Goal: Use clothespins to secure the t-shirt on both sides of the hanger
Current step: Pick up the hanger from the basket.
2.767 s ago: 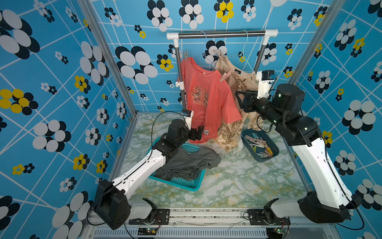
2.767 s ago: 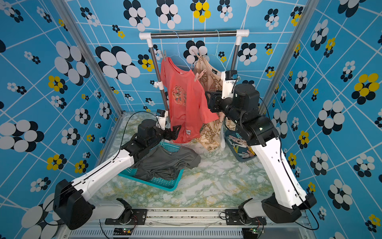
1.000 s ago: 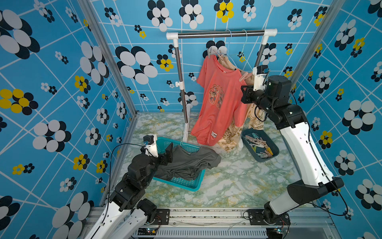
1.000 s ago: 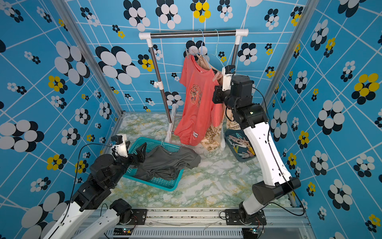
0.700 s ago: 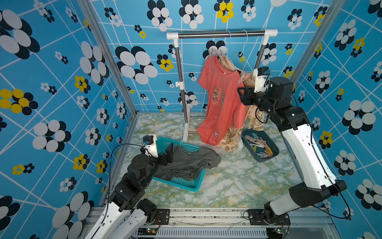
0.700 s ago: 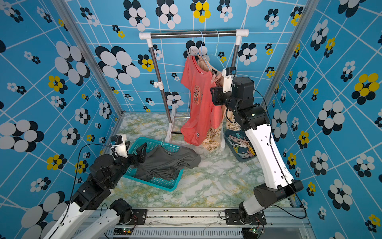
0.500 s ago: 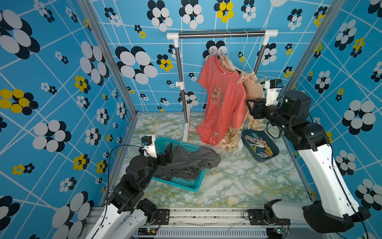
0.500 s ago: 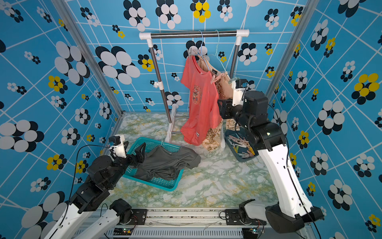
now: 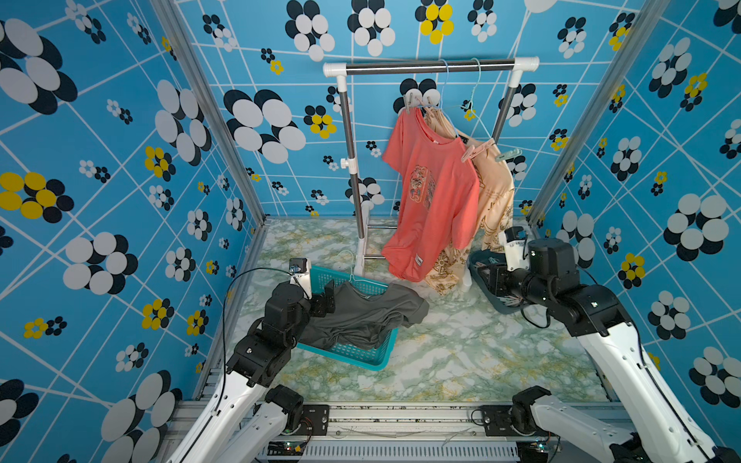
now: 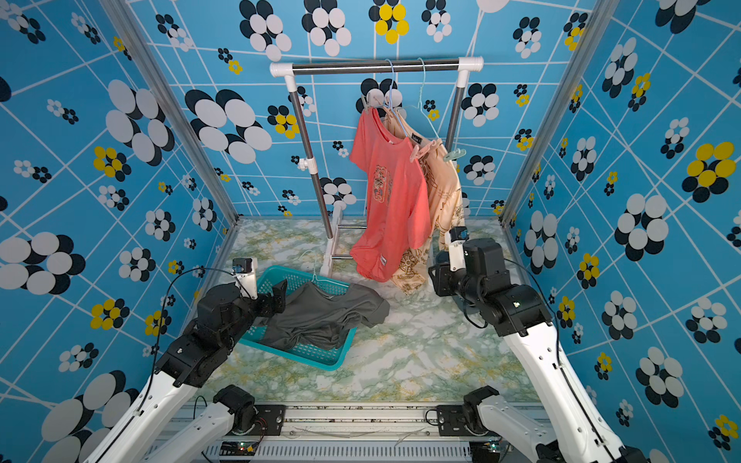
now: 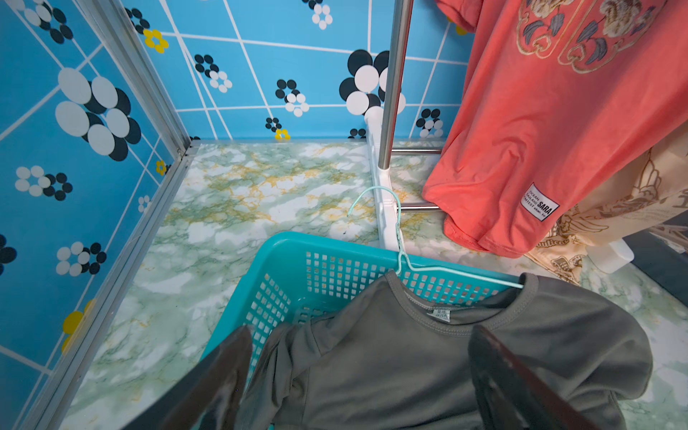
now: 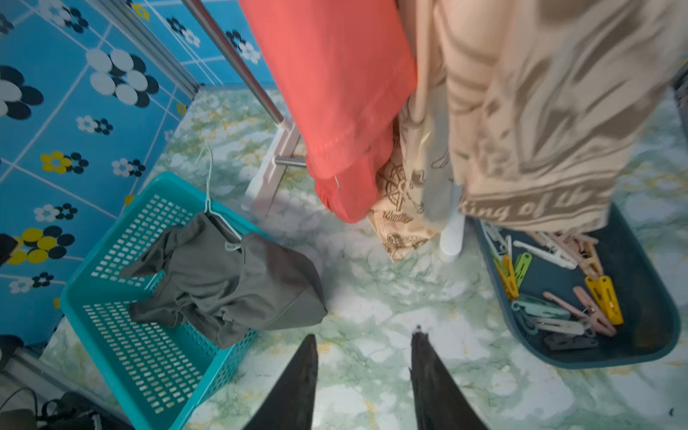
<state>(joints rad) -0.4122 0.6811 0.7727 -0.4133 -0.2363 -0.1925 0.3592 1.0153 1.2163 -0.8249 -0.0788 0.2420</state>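
Loose clothespins (image 12: 558, 298) are piled in the dark tray (image 12: 655, 309); a pink clothespin (image 9: 471, 150) is clipped on the coral t-shirt (image 9: 433, 192) shoulder; right gripper (image 12: 365, 335) is held open, empty, near the tray; left gripper (image 11: 363, 329) is spread wide, empty, over the grey shirt (image 11: 409, 365) in the teal basket (image 11: 290, 245)

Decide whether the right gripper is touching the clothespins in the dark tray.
Apart. The right wrist view shows bare floor between the right gripper and the tray holding the clothespins.
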